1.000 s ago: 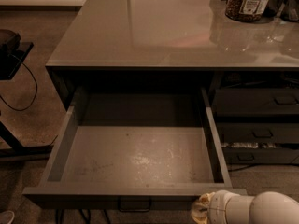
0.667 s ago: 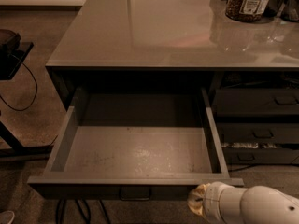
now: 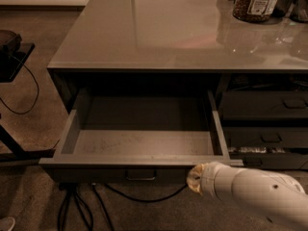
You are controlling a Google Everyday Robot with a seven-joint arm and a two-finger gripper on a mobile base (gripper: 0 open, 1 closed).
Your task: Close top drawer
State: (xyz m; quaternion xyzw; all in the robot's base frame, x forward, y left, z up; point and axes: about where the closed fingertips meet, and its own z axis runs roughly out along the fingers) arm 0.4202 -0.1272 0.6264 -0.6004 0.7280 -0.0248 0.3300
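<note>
— So, where have you got the jaws?

— Down at the right end of the drawer's front, low, by its bottom corner. They look pressed against the panel, but I can't tell how they stand or whether they have hold of anything. The pale arm (image 3: 255, 191) runs back from there to the lower right.

— And the top drawer?

— The top drawer (image 3: 139, 141) is under the tabletop (image 3: 159, 28), still pulled out a good way. I can see its pale scuffed floor and both side walls. The small bar handle (image 3: 140, 175) sits at the middle of the front, left of the jaws and apart from them.

— Has anything changed?

— Yes. A second ago the front was nearer the camera and more of the floor showed. Now the front has gone back towards the cabinet and my arm has gone in with it. I read that as the push working: the drawer slides and isn't binding.

— How much is left?

— Most of the travel, I'd say. Pushing off-centre could skew it, so I'd keep going straight in.

— Anything in the way?

— The slimmer drawers (image 3: 264, 107) are just to the right, cables (image 3: 139, 196) lie on the floor below, and a jar (image 3: 255, 1) stands far back on the tabletop.
</note>
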